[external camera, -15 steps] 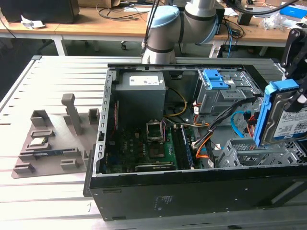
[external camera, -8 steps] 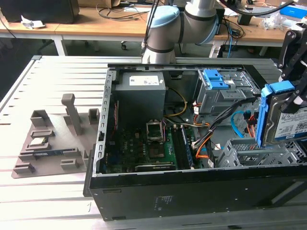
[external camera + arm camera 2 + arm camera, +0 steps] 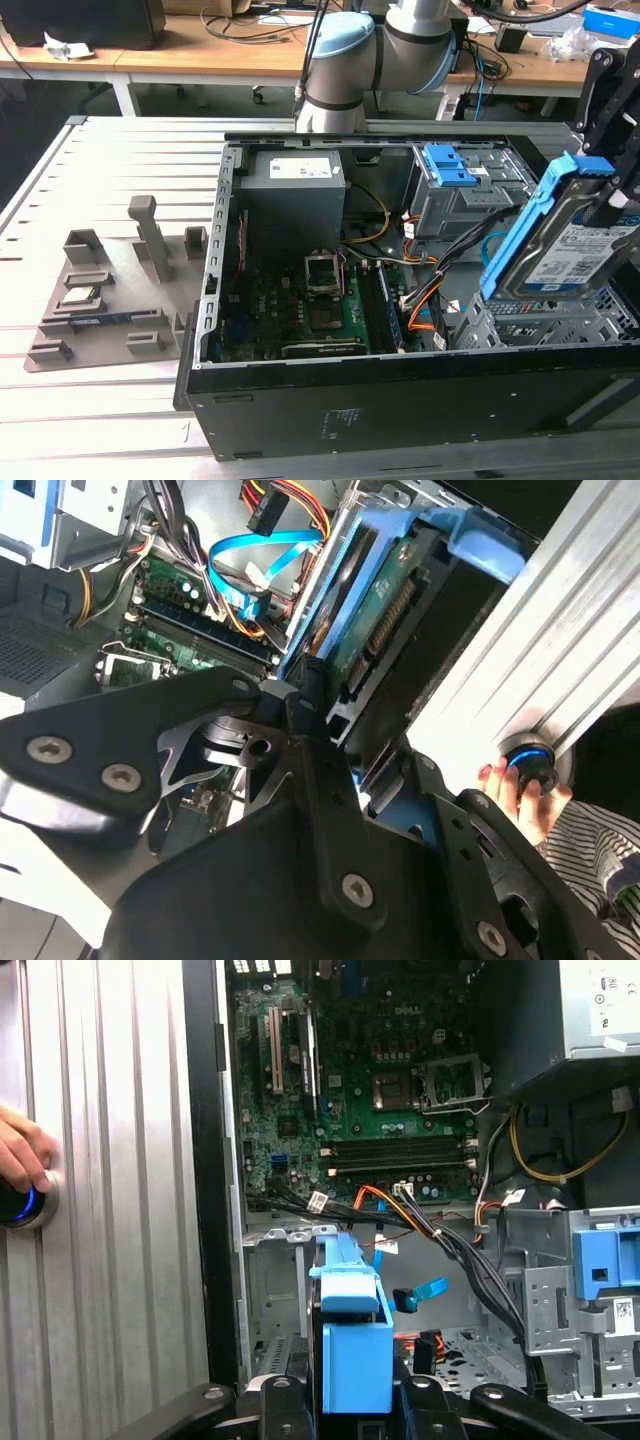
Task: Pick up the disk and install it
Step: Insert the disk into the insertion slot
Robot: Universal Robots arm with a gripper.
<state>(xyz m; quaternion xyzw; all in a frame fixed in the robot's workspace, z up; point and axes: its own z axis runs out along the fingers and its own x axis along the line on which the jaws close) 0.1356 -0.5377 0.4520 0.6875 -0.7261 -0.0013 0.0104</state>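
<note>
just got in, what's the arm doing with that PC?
The arm's hand holds the disk, a silver drive in a blue carrier, tilted above the drive cage at the open computer case's corner on the exterior view's right. It is not seated yet. A person's hand rests on a blue-lit button beside the case.

We see the computer case (image 3: 400, 400) lying open at centre frame in the exterior view, the disk (image 3: 570, 245) tilted above its right end, a fixture tray (image 3: 110, 300) at left.
</note>
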